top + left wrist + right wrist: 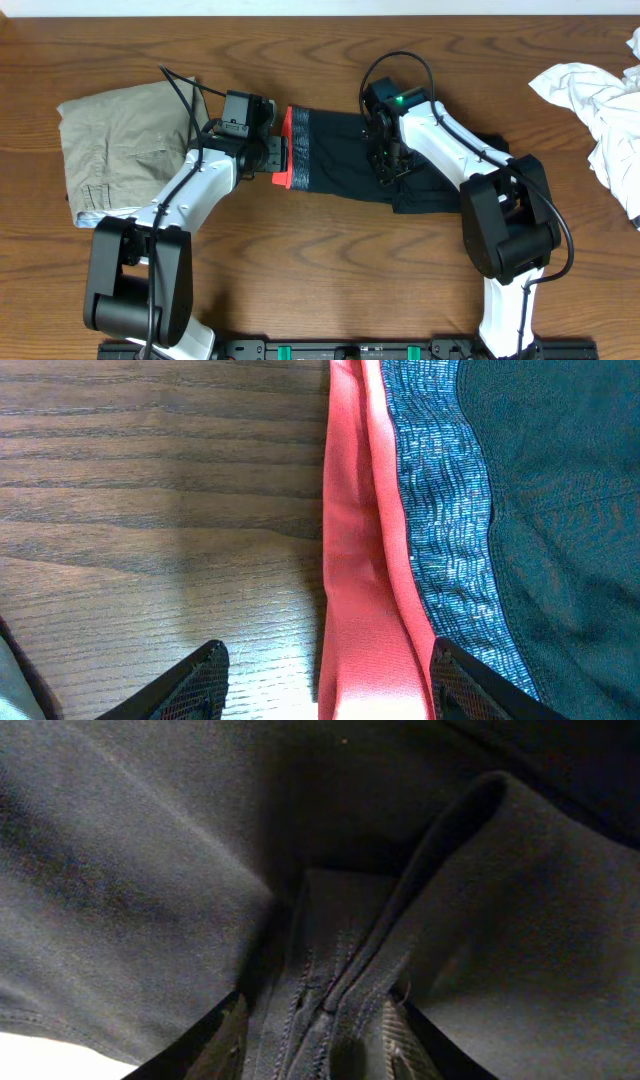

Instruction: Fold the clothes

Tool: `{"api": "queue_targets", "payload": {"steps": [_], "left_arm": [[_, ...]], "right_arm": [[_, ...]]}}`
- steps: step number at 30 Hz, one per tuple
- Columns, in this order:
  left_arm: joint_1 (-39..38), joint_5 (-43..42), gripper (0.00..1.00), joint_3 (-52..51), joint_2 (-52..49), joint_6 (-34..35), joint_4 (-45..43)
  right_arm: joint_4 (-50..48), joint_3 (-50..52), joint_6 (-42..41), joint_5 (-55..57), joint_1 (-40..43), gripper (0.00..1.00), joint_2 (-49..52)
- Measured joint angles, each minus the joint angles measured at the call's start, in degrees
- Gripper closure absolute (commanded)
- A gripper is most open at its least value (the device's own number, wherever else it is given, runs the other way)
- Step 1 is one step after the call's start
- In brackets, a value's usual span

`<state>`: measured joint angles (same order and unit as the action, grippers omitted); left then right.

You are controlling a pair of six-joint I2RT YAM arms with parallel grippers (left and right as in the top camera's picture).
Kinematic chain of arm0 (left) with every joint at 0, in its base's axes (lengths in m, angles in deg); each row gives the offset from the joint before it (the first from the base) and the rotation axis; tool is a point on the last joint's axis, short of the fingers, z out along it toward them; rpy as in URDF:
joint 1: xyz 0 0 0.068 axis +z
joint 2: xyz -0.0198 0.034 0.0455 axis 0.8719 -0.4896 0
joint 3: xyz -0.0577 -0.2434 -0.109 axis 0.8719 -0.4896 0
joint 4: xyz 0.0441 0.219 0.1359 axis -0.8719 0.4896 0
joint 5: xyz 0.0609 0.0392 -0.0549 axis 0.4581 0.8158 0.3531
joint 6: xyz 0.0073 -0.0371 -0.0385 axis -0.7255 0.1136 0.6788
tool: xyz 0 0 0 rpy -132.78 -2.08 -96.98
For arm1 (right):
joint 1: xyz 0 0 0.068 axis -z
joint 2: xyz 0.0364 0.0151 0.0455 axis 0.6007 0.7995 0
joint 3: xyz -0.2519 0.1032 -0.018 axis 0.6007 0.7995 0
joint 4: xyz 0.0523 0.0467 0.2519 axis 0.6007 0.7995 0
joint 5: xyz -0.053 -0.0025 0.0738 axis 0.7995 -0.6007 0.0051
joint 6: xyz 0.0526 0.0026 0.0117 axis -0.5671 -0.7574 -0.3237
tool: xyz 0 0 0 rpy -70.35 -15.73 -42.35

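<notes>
Leggings [338, 150] lie left-right across the tabletop [330, 280]. Left end effector [327, 652] is spread apart over the coral waistband edge [350, 560], right end effector [315, 1012] is part open around a mid-leg fold.

Likely a robotics lab: two white-and-black jointed robot arms [185, 195] are standing on a black metal mounting rail [350, 351] edging a brown wood-grain counter [300, 250], trailing black cables [180, 95]. Black leggings [340, 150], khaki trousers [115, 140] and a crumpled white garment [600, 100] are lying there.

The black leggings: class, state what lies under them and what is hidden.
The wooden table shows around the black leggings, so they likely rest on it. The fabric and the right gripper cover whatever lies beneath.
</notes>
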<state>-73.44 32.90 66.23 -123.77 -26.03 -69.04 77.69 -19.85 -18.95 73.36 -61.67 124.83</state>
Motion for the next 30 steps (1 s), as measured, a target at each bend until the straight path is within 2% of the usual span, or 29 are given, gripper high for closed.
{"api": "queue_targets", "payload": {"steps": [3, 14, 21, 30], "left_arm": [[0.0, 0.0, 0.35, 0.0, 0.0, 0.0, 0.0], [0.0, 0.0, 0.35, 0.0, 0.0, 0.0, 0.0], [0.0, 0.0, 0.35, 0.0, 0.0, 0.0, 0.0], [0.0, 0.0, 0.35, 0.0, 0.0, 0.0, 0.0]], "right_arm": [[0.0, 0.0, -0.7, 0.8, 0.0, 0.67, 0.0], [-0.4, 0.0, -3.5, 4.0, 0.0, 0.73, 0.3], [-0.8, 0.0, -3.9, 3.6, 0.0, 0.64, 0.3], [-2.8, 0.0, -2.8, -0.1, -0.2, 0.6, 0.3]]}}
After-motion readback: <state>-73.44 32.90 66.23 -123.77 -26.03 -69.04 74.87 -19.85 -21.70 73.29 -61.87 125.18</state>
